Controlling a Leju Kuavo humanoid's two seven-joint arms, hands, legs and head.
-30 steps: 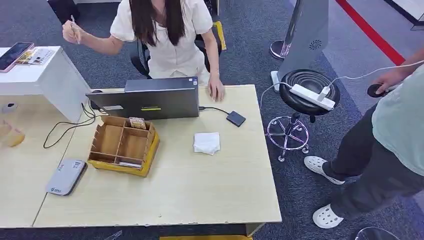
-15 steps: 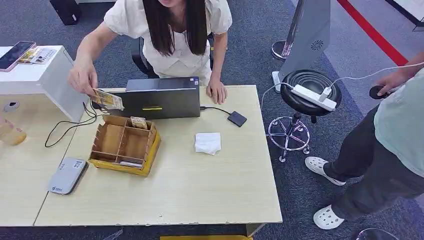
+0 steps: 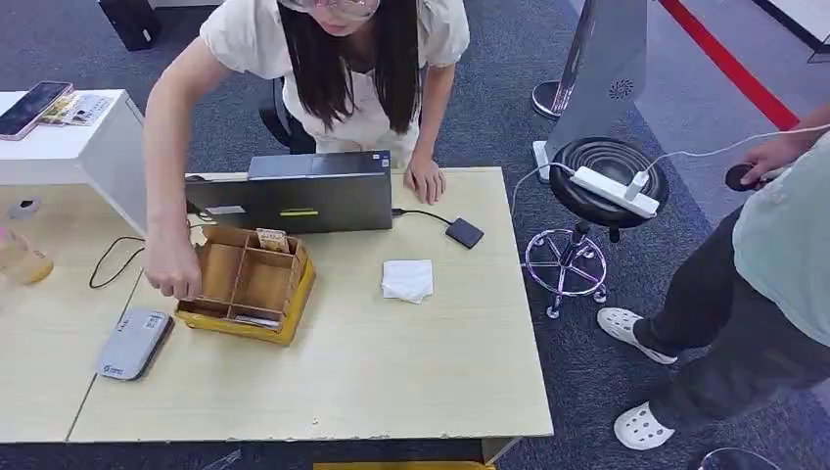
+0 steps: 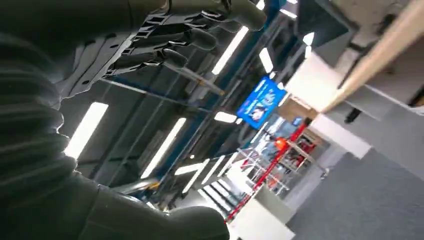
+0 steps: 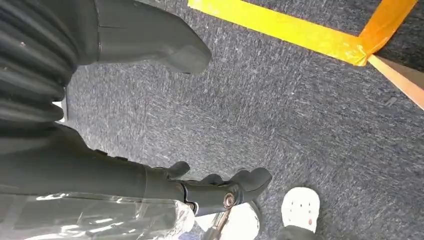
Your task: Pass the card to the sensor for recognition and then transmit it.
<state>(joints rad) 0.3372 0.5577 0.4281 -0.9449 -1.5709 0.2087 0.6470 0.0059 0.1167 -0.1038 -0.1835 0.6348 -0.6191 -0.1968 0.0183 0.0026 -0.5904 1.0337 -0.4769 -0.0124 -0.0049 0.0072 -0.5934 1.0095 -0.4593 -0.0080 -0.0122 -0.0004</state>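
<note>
Right now nothing of the task is underway, by my read: both robot arms hang off the bench (image 3: 391,392). The left hand (image 4: 165,45) points up at ceiling lights, fingers apart, grasping nothing. The right hand (image 5: 200,185) hangs over grey carpet, fingers loosely spread, likewise empty. A person's hand (image 3: 173,277) reaches to the nine o'clock side of the divided cardboard box (image 3: 245,284); a card (image 3: 271,240) stands in its twelve o'clock compartment. The small black sensor (image 3: 463,232), cabled to the laptop (image 3: 294,191), sits at two o'clock from the box. Picking, scanning and handing over all remain. The grey device (image 3: 130,343) carries a logo too small to read.
</note>
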